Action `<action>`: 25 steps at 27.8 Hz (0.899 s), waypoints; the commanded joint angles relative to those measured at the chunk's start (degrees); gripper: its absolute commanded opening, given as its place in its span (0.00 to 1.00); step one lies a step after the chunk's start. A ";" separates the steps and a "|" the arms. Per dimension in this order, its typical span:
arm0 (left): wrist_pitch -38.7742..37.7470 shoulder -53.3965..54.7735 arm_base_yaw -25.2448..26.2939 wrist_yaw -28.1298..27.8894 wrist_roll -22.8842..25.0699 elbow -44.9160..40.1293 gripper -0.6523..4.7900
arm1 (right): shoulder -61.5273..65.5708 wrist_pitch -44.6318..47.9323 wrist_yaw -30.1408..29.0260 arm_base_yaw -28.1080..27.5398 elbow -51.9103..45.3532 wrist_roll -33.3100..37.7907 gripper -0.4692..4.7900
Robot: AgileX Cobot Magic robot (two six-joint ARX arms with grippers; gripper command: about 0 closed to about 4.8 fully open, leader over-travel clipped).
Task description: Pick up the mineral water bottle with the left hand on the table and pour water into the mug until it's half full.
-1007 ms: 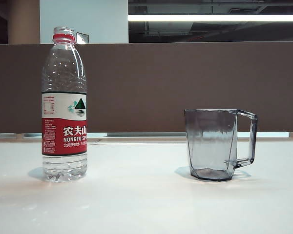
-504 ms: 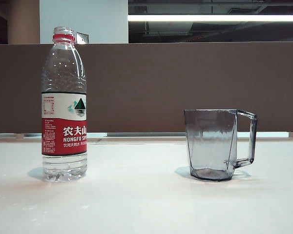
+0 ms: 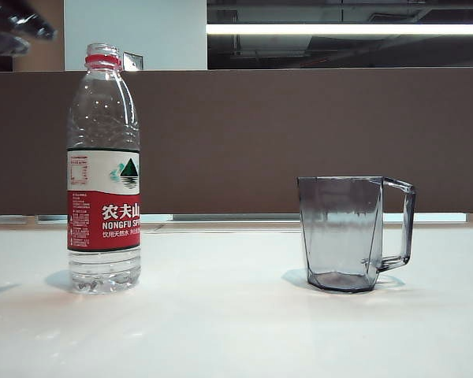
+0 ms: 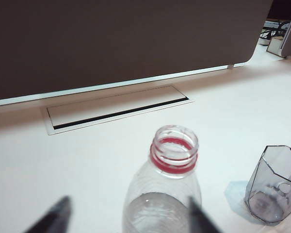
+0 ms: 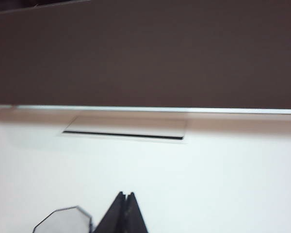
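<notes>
The left gripper (image 4: pixel 128 216) hung to the left of the bottle (image 3: pixel 103 169), jaws spread, both fingers still short of its shoulder and not touching. The bottle stood upright and uncapped on the table (image 3: pixel 236 331), well left of the mug (image 3: pixel 351 234). The right gripper (image 5: pixel 124 213), jaws pressed together, hovered near the mug. The left arm looked far better placed; it still had to move level toward the bottle to bracket it.

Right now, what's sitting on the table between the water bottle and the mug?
Nothing: in the exterior view only bare white table separates the mineral water bottle from the mug. The left wrist view shows the same gap.
</notes>
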 commanded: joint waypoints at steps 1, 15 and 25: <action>0.90 -0.11 0.02 0.22 0.17 0.46 0.78 | 1.70 1.62 1.20 3.52 0.33 0.20 0.08; -1.05 0.07 0.00 5.07 0.07 -0.17 1.00 | 2.67 -1.73 19.65 28.92 0.37 -0.46 0.08; 1.09 0.35 0.00 5.97 0.20 -5.29 1.00 | 2.69 -2.75 21.62 40.28 0.37 -4.28 0.08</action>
